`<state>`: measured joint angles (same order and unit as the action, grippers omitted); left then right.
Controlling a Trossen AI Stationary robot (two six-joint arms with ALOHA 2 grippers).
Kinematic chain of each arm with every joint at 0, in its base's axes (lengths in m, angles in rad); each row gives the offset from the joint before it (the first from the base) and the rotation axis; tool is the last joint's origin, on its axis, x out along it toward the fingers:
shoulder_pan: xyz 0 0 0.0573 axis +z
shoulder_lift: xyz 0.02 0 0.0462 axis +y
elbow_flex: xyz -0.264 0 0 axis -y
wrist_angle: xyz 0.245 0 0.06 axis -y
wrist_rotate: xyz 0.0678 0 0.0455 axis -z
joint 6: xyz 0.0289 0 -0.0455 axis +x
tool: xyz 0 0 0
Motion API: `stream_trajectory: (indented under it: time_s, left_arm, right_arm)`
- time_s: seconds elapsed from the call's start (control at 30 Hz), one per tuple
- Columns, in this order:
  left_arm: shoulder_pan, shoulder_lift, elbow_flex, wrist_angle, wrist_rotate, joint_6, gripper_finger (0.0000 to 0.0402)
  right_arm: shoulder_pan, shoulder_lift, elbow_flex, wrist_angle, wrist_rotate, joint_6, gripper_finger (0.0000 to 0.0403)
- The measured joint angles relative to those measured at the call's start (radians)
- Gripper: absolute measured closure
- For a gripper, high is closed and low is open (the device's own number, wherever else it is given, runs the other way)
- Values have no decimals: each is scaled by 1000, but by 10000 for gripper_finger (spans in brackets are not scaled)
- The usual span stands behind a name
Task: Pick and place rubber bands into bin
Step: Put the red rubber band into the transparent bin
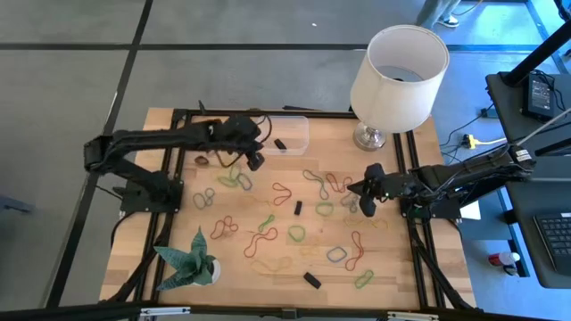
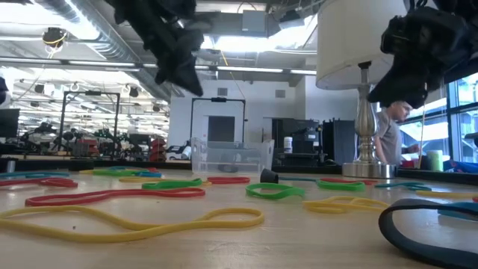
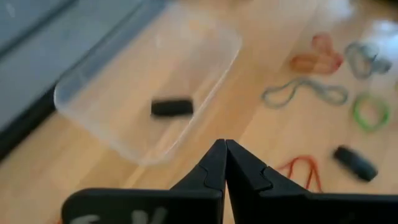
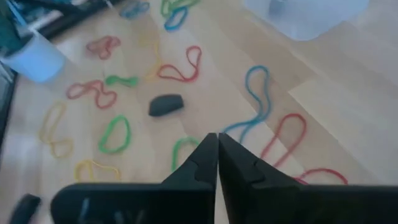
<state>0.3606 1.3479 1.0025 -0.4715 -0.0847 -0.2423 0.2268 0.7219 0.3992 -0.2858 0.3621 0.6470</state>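
I judge I'm between picks: neither hand carries a band, and the rubber bands (image 1: 284,191) lie scattered across the counter (image 1: 161,223), none that I can see in the bin (image 1: 290,134). The bin sits at the counter's far edge, beside the white lamp (image 1: 397,71), and holds only a small black block (image 3: 172,107). My left hand (image 1: 254,160) hovers above the counter just near the bin's front corner, fingertips pressed together with nothing between them. My right hand (image 1: 368,203) hangs over the right side of the scatter, above a blue band (image 4: 255,99) and a red band (image 4: 283,140); its fingertips also meet, empty. The next move, I think, calls for spreading one hand's fingers, dropping onto a single loop, and pinching it cleanly off the wood. The thin bands lie flat, so a shallow grasp may slip.
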Motion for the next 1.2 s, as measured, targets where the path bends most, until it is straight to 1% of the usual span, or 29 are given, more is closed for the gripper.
stream_trajectory:
  time_s: [0.13, 0.27, 0.33, 0.4, 0.47, 0.5, 0.67, 0.83, 1.07, 1.2]
  left_arm:
    - [97, 68, 40, -126, 44, -6, 354]
    - [189, 129, 55, -189, 37, -52, 293]
    - [233, 153, 54, -217, 7, -136, 263]
    - [270, 178, 54, -222, -34, -267, 238]
    - [300, 203, 54, -229, -48, -387, 222]
    - [312, 214, 54, -229, -48, -419, 217]
    - [344, 279, 54, -228, -49, -538, 212]
    - [350, 355, 54, -227, -49, -617, 226]
    - [350, 444, 54, -219, -52, -707, 244]
    - [350, 484, 57, -213, -54, -741, 254]
  right_arm:
    - [-1, 0, 0, 36, 11, 2, 385]
    - [-8, 0, 0, 65, 45, 3, 385]
    - [-13, 0, 0, 85, 50, 9, 385]
    - [-20, 0, 1, 103, 51, 27, 389]
    - [-22, 0, 1, 115, 51, 36, 394]
    - [-22, 0, 1, 119, 51, 48, 396]
    - [-22, 0, 1, 134, 50, 87, 398]
    - [-22, 0, 1, 136, 49, 84, 391]
    - [-22, 0, 1, 137, 47, 77, 397]
    - [-22, 1, 1, 136, 47, 76, 394]
